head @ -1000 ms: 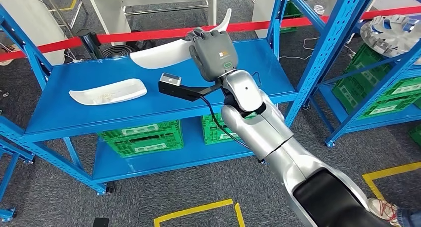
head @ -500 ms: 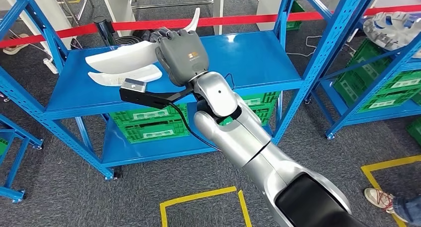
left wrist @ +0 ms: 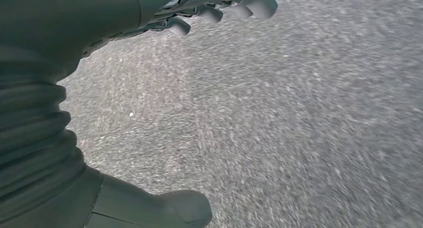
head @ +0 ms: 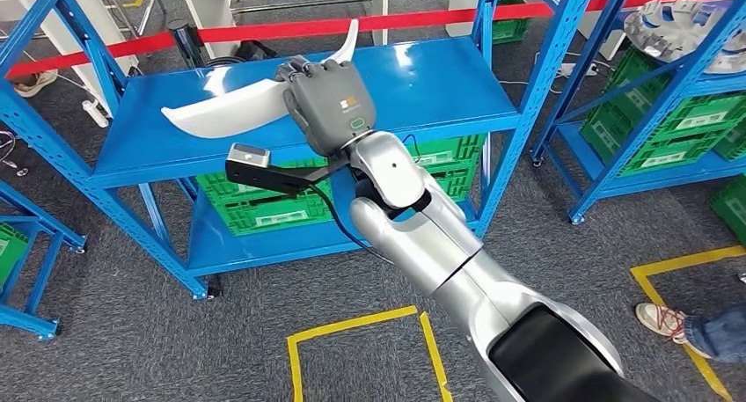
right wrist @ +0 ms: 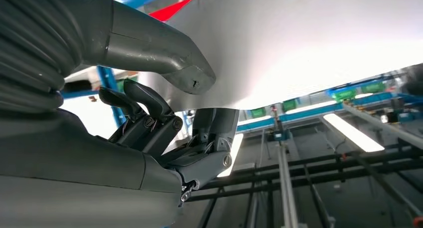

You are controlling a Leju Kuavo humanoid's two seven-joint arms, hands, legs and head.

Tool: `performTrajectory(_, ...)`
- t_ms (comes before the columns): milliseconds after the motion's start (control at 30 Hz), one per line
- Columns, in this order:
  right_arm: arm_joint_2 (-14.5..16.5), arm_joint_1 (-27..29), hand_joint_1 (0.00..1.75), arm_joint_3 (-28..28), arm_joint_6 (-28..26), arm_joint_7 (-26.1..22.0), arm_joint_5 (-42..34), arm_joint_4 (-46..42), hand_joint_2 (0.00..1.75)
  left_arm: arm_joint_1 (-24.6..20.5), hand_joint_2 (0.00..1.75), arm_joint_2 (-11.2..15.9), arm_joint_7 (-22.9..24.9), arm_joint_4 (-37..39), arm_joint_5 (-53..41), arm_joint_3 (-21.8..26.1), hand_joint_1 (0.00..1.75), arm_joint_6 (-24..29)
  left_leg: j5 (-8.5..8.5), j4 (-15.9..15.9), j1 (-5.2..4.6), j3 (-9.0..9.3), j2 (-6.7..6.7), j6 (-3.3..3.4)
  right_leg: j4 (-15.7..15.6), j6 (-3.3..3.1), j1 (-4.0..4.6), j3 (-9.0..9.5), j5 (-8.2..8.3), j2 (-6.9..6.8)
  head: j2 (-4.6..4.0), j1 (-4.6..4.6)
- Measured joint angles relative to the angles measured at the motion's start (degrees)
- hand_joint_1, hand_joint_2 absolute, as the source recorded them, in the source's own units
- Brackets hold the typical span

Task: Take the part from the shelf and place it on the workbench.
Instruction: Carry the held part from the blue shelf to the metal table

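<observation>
Head view: right robot hand [head: 332, 103] grips white part [head: 230, 105] above shelf [head: 440, 85] | Left wrist: left robot hand [left wrist: 75, 48] empty, fingers apart, over floor | Right wrist: thumb [right wrist: 164, 63] on part | Step: carrying; you must next locate the bench.

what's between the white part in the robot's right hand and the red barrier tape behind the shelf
In the head view, bare blue shelf top lies between the white part, gripped by the right hand, and the red tape.
</observation>
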Motion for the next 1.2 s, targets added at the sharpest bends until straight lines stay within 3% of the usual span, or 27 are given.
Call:
performTrajectory(67,1.2,-0.1,1.75,0.2,0.8,0.3,0.2,0.0,1.75,-0.1,1.75,0.1,0.3,-0.2,1.0,0.1,0.0,0.5,-1.65,-3.4,-0.3,1.9,-0.1,1.02,0.5,0.59,0.16,-0.79,0.74,0.02,0.0,-0.09)
performTrajectory(133,2.0,-0.1,1.75,0.4,1.6,0.4,0.0,0.0,1.75,0.0,1.75,0.0,0.3,-0.3,2.2,0.5,0.0,1.2,-1.18,-3.5,-0.31,1.23,-0.01,2.59,0.6,1.2,0.08,-1.09,1.15,0.03,0.0,0.04)
performTrajectory(167,2.1,-0.1,1.75,0.5,1.9,0.4,-0.1,0.0,1.75,0.0,1.75,-0.2,0.1,-0.3,2.8,0.8,0.0,1.6,-0.7,-3.5,-0.31,0.81,0.05,3.27,1.3,1.56,-0.01,-1.46,0.16,0.09,0.0,0.14)
performTrajectory(200,2.2,-0.2,1.75,0.5,2.1,0.4,-0.2,0.0,1.75,0.0,1.75,-0.3,-0.2,-0.3,3.6,1.2,0.0,2.1,-0.1,-3.5,-0.28,0.17,0.12,3.86,3.1,1.88,-0.1,-2.13,-1.89,0.16,0.0,0.27)
performTrajectory(267,2.2,-0.5,1.75,0.6,2.3,0.1,-0.2,0.0,1.75,-0.1,1.75,-0.7,-1.6,-0.4,5.8,2.3,0.0,3.2,1.16,-3.5,-0.37,-1.41,0.17,4.5,9.4,2.25,-0.11,-3.98,-7.72,0.28,0.0,0.63)
performTrajectory(300,2.3,-0.8,1.75,0.6,2.3,-0.1,-0.2,0.0,1.75,-0.2,1.75,-0.9,-2.5,-0.4,7.1,3.0,0.0,3.6,1.83,-3.4,-0.48,-2.28,0.17,4.6,13.1,2.25,-0.09,-4.73,-9.82,0.3,0.0,0.73)
performTrajectory(333,2.3,-1.0,1.75,0.6,2.2,-0.4,-0.3,0.0,1.75,-0.3,1.75,-1.0,-3.4,-0.4,8.2,3.8,0.0,3.9,2.48,-3.4,-0.6,-3.16,0.18,4.65,15.7,2.14,-0.04,-4.86,-10.52,0.32,0.0,0.78)
performTrajectory(367,2.2,-1.1,1.75,0.6,2.0,-0.7,-0.5,0.1,1.75,-0.4,1.75,-1.1,-4.4,-0.4,9.0,4.5,0.0,4.0,3.13,-3.4,-0.74,-4.0,0.19,4.66,16.8,1.89,0.06,-4.17,-9.96,0.35,0.0,0.83)
performTrajectory(400,2.2,-1.2,1.75,0.6,1.7,-1.0,-0.6,0.2,1.75,-0.4,1.75,-1.2,-5.4,-0.4,9.4,5.1,0.0,3.9,3.75,-3.3,-0.89,-4.79,0.2,4.65,15.9,1.5,0.22,-2.47,-8.52,0.38,0.0,0.86)
performTrajectory(433,2.2,-1.3,1.75,0.5,1.1,-1.4,-0.8,0.3,1.75,-0.5,1.75,-1.3,-6.5,-0.4,9.5,5.6,0.0,3.7,4.35,-3.3,-1.03,-5.46,0.21,4.63,13.1,0.92,0.46,0.2,-7.06,0.43,0.0,0.89)
performTrajectory(500,1.9,-1.6,1.75,0.2,-0.3,-2.1,-0.9,0.5,1.75,-0.7,1.75,-1.6,-8.6,-0.4,9.8,6.1,0.0,3.1,5.39,-3.3,-1.12,-6.3,0.18,4.38,4.8,-0.44,1.04,6.28,-7.08,0.41,0.0,0.85)
performTrajectory(567,1.4,-1.8,1.75,-0.1,-1.6,-2.6,-1.0,0.6,1.75,-0.8,1.75,-1.9,-9.8,-0.5,10.2,6.7,0.0,2.6,6.38,-3.6,-0.82,-6.41,0.23,3.7,-0.2,-1.1,1.56,9.12,-8.27,0.4,0.0,0.87)
performTrajectory(633,0.7,-1.9,1.75,-0.2,-2.2,-2.6,-1.0,0.9,1.75,-0.9,1.75,-2.0,-10.3,-0.5,10.3,7.1,0.0,2.4,7.21,-4.1,-0.57,-6.38,0.31,2.93,-1.4,-1.23,1.61,8.99,-7.27,0.39,0.0,1.05)
performTrajectory(667,0.5,-1.9,1.75,-0.2,-2.4,-2.5,-1.1,1.1,1.75,-0.9,1.75,-2.0,-10.4,-0.5,10.3,7.2,0.0,2.1,6.76,-4.0,-0.53,-6.66,0.29,2.63,-1.8,-1.4,1.47,8.83,-6.57,0.36,0.0,1.1)
performTrajectory(733,0.0,-1.9,1.75,-0.4,-3.0,-1.9,-1.1,1.4,1.75,-1.1,1.75,-2.2,-10.5,-0.4,10.0,7.3,0.0,1.5,2.68,-0.8,-0.49,-7.82,0.22,2.12,-2.5,-1.72,1.08,7.94,-4.88,0.27,0.0,0.79)
performTrajectory(800,-1.0,-1.9,1.75,-0.8,-3.8,-1.2,-1.2,1.8,1.75,-1.8,1.75,-2.3,-10.3,-0.3,9.6,7.3,0.0,1.0,-2.55,6.0,-0.45,-9.34,0.2,1.51,-2.5,-1.79,1.03,6.29,-3.47,0.17,0.0,0.39)
performTrajectory(833,-1.5,-1.9,1.75,-1.2,-4.1,-0.9,-1.2,2.1,1.75,-2.1,1.75,-2.4,-10.2,-0.3,9.3,7.3,0.0,0.9,-3.59,9.0,-0.42,-9.72,0.21,1.24,-2.3,-1.69,1.01,5.37,-2.83,0.08,0.0,0.28)
performTrajectory(900,-2.6,-1.9,1.75,-1.9,-4.4,-0.4,-1.3,2.6,1.75,-2.7,1.75,-2.7,-9.8,-0.3,8.9,7.3,0.0,0.7,-1.86,10.8,-0.29,-8.36,0.21,0.86,-1.8,-1.36,0.85,3.37,-1.68,-0.05,0.0,0.22)
performTrajectory(933,-3.1,-2.0,1.75,-2.2,-4.5,-0.3,-1.3,2.9,1.75,-3.0,1.75,-2.9,-9.6,-0.3,8.5,7.3,0.0,0.6,-0.24,8.8,-0.17,-6.29,0.22,0.69,-1.3,-1.09,0.71,2.35,-1.2,-0.06,0.0,0.2)
performTrajectory(967,-3.5,-2.2,1.75,-2.6,-4.6,-0.2,-1.3,3.0,1.75,-3.4,1.75,-3.1,-9.4,-0.3,8.1,7.3,0.0,0.6,0.26,5.5,-0.08,-3.61,0.21,0.51,-0.8,-0.77,0.61,1.37,-0.8,-0.04,0.0,0.14)
performTrajectory(1033,-4.4,-2.8,1.75,-3.4,-4.9,-0.2,-1.4,3.4,1.75,-4.2,1.75,-3.4,-9.2,-0.3,7.4,7.2,0.0,0.6,-1.02,-1.1,-0.25,0.88,0.09,1.01,0.2,-0.09,0.62,-0.06,-0.23,-0.01,0.0,0.08)
performTrajectory(1067,-4.8,-3.1,1.75,-3.7,-5.3,-0.3,-1.4,3.6,1.75,-4.5,1.75,-3.5,-9.4,-0.3,7.1,7.1,0.0,0.4,-2.05,-2.8,-0.43,1.72,0.06,1.65,0.4,0.23,0.7,-0.4,0.04,-0.01,0.0,0.08)
performTrajectory(1133,-5.6,-3.4,1.75,-4.2,-6.2,-0.4,-1.4,4.2,1.75,-4.8,1.75,-3.8,-9.9,-0.3,6.7,6.8,0.0,0.2,-2.03,-3.5,-0.56,1.42,0.14,3.3,0.4,0.92,0.72,-0.62,0.63,-0.02,0.0,0.21)
performTrajectory(1200,-6.5,-3.4,1.75,-4.4,-6.8,-0.4,-1.4,4.7,1.75,-5.0,1.75,-4.1,-10.0,-0.3,6.7,6.5,0.0,0.1,-1.15,-3.6,-0.47,0.85,0.27,4.48,2.0,1.72,0.52,-1.5,-0.71,0.16,0.0,0.44)
